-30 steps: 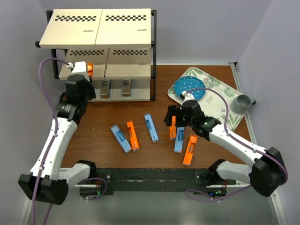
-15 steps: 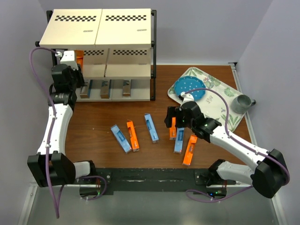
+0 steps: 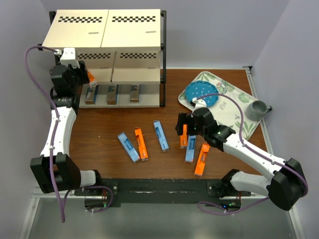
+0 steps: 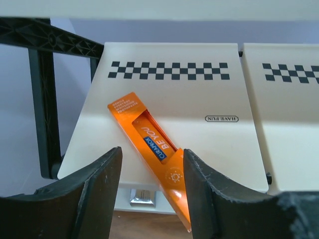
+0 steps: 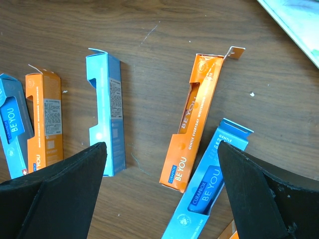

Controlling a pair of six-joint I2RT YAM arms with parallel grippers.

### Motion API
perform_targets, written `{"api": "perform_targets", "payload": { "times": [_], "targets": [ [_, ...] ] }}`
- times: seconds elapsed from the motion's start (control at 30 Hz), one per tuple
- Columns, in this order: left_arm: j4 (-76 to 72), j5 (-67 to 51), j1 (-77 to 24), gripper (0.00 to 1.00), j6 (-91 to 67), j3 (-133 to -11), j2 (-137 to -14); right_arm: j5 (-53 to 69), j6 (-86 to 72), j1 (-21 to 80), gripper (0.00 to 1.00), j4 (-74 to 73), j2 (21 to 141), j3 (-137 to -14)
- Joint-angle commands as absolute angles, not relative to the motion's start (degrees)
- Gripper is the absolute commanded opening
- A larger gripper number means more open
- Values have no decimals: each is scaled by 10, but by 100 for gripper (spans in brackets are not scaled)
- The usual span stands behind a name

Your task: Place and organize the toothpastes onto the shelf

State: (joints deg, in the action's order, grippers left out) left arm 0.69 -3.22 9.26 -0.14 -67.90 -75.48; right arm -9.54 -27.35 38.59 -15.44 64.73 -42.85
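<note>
Orange toothpaste [image 4: 149,139] onto the shelf [image 4: 209,102]
Your left pincer [image 4: 151,160] has let go of it askew; square it to the checkered strip [image 4: 169,70].

A rectangular floral-patterned tray [image 3: 242,121] lies at the right side of the dark brown wooden table [image 3: 107,124]; a round blue dotted plate [image 3: 198,91] rests on its left end; a small grey mug [image 3: 257,109] stands at its right edge.
</note>
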Motion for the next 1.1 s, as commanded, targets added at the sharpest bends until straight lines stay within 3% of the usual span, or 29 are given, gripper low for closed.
{"api": "perform_targets", "payload": {
  "times": [0.0, 0.33, 0.7, 0.9, 1.07],
  "targets": [
    [-44, -40, 99, 59, 11, -671, -766, -108, -264, 389, 98, -145, 635, -439],
    [-7, -5, 99, 88, -94, -634, -688, -109, -263, 389, 98, -144, 636, -439],
    [25, 39, 74, 93, -180, -571, -616, -109, -263, 392, 98, -138, 636, -434],
    [25, 183, -14, 95, -186, -572, -630, -109, -262, 394, 98, -138, 633, -432],
    [48, 240, -18, 96, -225, -588, -657, -111, -261, 395, 98, -140, 629, -432]
  ]
}}
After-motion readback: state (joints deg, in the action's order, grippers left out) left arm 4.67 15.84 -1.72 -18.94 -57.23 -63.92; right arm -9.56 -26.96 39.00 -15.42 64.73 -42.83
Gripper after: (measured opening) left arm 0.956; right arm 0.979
